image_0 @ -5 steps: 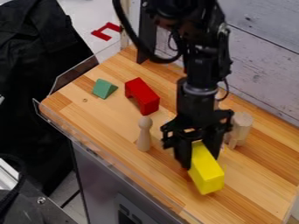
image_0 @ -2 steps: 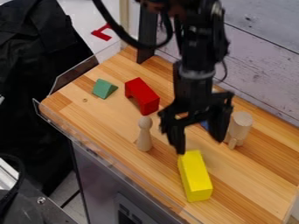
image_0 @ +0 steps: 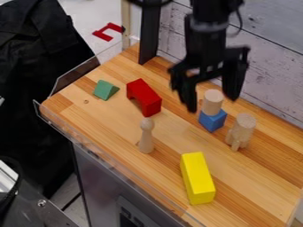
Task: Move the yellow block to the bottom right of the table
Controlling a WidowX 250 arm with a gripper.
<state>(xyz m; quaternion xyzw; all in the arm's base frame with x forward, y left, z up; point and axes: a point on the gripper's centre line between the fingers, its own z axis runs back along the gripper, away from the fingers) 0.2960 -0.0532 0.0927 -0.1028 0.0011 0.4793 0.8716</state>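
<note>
Wedge (image_0: 106, 90), green, sits well to the left of the claw (image_0: 211, 103). Next comes a red arch block (image_0: 144, 98), nearer the claw on that same side. Below and left of the claw, a slim wooden peg figure (image_0: 146, 136) stands upright. The yellow block (image_0: 197, 178) lies on the wooden tabletop (image_0: 124, 128), well apart from the claw and lower in the view, its long side running down and slightly rightward. The claw is released, fingers spread and holding nothing. Between and just below its fingertips, a wooden cylinder (image_0: 212, 102) stands on a blue cube (image_0: 212, 120). Right of and below the claw stands a stubby wooden piece (image_0: 242, 128).
</note>
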